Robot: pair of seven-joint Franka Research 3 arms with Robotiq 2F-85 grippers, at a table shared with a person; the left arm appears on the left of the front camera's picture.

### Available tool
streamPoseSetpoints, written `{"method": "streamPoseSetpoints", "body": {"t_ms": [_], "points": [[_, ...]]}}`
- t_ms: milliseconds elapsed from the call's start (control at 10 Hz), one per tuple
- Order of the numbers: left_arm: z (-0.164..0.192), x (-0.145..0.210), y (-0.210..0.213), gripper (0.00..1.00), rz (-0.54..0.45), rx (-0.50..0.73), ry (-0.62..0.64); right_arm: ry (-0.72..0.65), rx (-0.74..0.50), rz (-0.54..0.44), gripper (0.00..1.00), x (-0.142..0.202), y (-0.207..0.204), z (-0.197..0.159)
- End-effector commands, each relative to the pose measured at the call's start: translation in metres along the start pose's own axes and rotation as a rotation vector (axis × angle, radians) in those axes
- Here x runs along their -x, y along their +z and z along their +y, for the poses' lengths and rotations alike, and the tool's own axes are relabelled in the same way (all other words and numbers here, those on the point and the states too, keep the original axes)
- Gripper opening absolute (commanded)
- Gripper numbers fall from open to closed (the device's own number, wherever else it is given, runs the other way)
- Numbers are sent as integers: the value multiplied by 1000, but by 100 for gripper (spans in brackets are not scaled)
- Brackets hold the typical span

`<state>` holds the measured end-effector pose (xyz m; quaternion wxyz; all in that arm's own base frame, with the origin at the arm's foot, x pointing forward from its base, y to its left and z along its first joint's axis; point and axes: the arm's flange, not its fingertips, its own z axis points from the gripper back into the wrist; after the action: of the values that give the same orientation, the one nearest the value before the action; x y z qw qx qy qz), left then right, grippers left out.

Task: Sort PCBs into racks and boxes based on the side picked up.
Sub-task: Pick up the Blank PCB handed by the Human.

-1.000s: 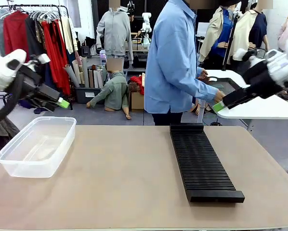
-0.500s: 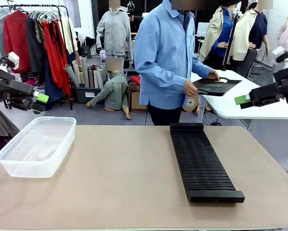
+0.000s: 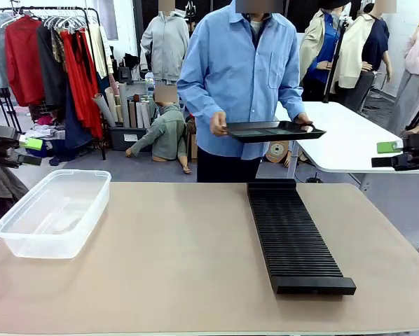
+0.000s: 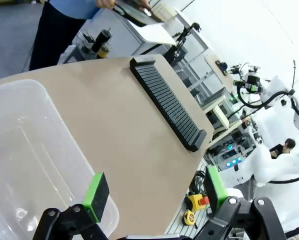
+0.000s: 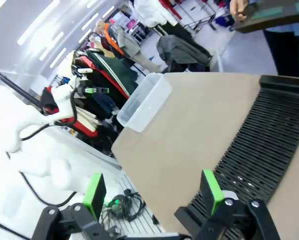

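Note:
The long black ribbed rack (image 3: 293,234) lies right of centre on the tan table and runs away from me. The clear box (image 3: 52,213) stands empty at the table's left edge. A person in a blue shirt holds a shallow black tray (image 3: 274,130) with both hands above the far edge. A greenish flat patch shows in that tray (image 5: 272,12), but I cannot tell whether it is PCBs. My left gripper (image 3: 24,150) hangs open off the left side, above the box (image 4: 29,165). My right gripper (image 3: 395,155) is open off the right side, its jaws well right of the rack (image 5: 269,135).
A white table (image 3: 349,150) stands behind the person on the right. A clothes rail (image 3: 48,56) and boxes fill the back left. The tan tabletop (image 3: 174,252) between box and rack is bare. The left arm (image 5: 64,107) shows far off in the right wrist view.
Both arms have drawn back outward toward the picture's edges, jaws still open. The person has turned from the white table to face my table, carrying the black tray.

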<state>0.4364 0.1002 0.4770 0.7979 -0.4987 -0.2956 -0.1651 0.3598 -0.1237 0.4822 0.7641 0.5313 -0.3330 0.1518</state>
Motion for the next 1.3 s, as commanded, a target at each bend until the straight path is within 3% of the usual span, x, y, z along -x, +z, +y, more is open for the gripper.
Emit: {"method": "streamPoseSetpoints", "body": {"t_ms": [0, 1200], "points": [[-3, -3, 1, 100, -28, 21, -21, -11, -39, 10, 100, -8, 3, -8], [-3, -3, 0, 100, -3, -3, -6, -59, -39, 34, 100, -2, 0, -15]]}}
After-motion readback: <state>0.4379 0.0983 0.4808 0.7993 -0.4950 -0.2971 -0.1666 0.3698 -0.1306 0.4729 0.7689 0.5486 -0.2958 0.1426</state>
